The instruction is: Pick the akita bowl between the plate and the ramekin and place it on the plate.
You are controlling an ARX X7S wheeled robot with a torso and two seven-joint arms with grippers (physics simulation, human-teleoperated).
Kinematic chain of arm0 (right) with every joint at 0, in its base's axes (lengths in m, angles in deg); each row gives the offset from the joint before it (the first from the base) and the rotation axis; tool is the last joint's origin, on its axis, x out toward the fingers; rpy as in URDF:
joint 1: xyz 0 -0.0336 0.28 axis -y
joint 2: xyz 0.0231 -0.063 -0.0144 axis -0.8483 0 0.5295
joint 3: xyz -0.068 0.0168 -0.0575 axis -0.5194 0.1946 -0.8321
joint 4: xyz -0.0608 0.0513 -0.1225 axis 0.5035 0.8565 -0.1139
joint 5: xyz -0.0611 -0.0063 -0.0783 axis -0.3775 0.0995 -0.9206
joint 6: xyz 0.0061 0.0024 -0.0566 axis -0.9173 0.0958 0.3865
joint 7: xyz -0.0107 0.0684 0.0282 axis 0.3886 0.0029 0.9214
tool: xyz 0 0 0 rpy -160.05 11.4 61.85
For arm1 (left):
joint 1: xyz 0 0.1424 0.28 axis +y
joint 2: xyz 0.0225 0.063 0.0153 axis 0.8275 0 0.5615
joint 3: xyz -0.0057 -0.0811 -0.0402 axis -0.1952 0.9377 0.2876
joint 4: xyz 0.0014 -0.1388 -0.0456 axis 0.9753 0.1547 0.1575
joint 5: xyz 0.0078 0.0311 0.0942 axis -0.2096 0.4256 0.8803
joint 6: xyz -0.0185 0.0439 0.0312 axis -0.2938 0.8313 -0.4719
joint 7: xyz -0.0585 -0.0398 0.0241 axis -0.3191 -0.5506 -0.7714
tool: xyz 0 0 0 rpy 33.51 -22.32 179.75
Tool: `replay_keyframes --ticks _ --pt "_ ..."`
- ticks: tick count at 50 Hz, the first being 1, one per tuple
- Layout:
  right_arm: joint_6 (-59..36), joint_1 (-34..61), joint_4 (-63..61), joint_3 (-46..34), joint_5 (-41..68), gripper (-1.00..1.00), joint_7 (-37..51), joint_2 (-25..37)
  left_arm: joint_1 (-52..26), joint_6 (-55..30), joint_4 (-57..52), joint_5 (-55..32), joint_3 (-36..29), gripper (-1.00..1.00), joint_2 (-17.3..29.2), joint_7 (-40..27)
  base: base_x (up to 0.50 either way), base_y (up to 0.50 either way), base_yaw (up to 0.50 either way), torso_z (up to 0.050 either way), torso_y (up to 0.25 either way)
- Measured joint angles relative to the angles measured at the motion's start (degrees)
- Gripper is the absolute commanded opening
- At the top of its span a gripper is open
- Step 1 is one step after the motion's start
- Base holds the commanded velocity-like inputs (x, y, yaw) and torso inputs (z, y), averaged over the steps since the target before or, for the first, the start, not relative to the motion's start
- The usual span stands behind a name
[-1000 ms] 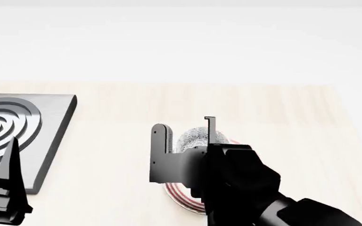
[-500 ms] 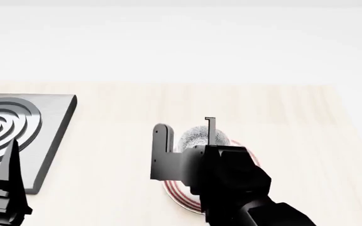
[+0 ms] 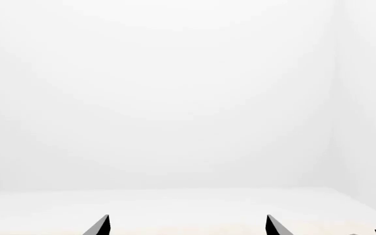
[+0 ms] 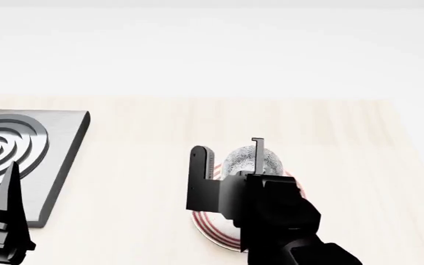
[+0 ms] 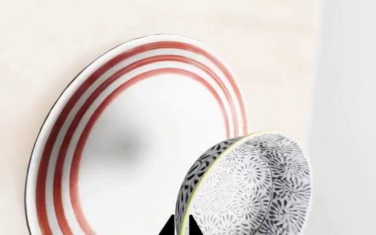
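Note:
The akita bowl (image 5: 253,191), white with a dense grey-black pattern, hangs tilted on edge just above the plate (image 5: 142,147). That plate is flat and white with thin red rings. My right gripper (image 5: 182,227) is shut on the bowl's rim, one finger on each side of it. From the head camera, the right gripper (image 4: 231,160) holds the akita bowl (image 4: 242,160) over the plate (image 4: 210,227), which my arm mostly hides. My left gripper (image 3: 186,227) is open and holds nothing, low at the near left (image 4: 6,232). The ramekin is out of view.
A grey slab with raised concentric rings (image 4: 28,149) lies on the light wooden table (image 4: 138,182) at the left. The table's far edge (image 4: 197,98) meets a plain white background.
My right gripper has shifted a little to the right with the bowl, staying over the plate. The left arm has not moved.

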State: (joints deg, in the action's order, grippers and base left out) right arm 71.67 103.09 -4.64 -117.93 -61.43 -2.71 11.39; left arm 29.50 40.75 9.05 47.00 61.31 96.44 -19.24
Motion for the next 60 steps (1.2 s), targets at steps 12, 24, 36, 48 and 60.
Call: replay_keyframes --ticks 12,24,36,48,60 --pt "-0.06 -0.19 0.33 0.44 -0.04 -1.00 0.52 -0.08 0.17 0.97 0.70 -0.24 -0.10 1.00 0.13 0.84 0.00 0.00 0.00 0.000 0.001" --pt "0.09 -0.43 0.30 0.37 0.26 -1.00 0.67 -0.11 0.36 1.92 1.37 0.01 -0.31 1.00 0.36 1.54 0.00 0.00 0.00 0.002 -0.138" --pt "0.14 -0.50 0.33 0.29 0.41 -1.00 0.76 -0.12 0.21 1.59 1.43 -0.61 -0.19 1.00 0.41 1.23 0.00 0.00 0.00 0.000 0.000" --pt "-0.09 -0.42 0.35 0.32 0.15 1.00 0.93 -0.14 0.16 1.43 1.17 -0.99 -0.13 1.00 0.55 0.96 0.00 0.00 0.00 0.000 0.000" --pt "-0.14 0.27 0.34 0.33 -0.16 1.00 1.06 -0.15 0.26 1.61 1.11 -0.96 -0.27 1.00 0.63 0.84 0.00 0.00 0.00 0.000 0.000"
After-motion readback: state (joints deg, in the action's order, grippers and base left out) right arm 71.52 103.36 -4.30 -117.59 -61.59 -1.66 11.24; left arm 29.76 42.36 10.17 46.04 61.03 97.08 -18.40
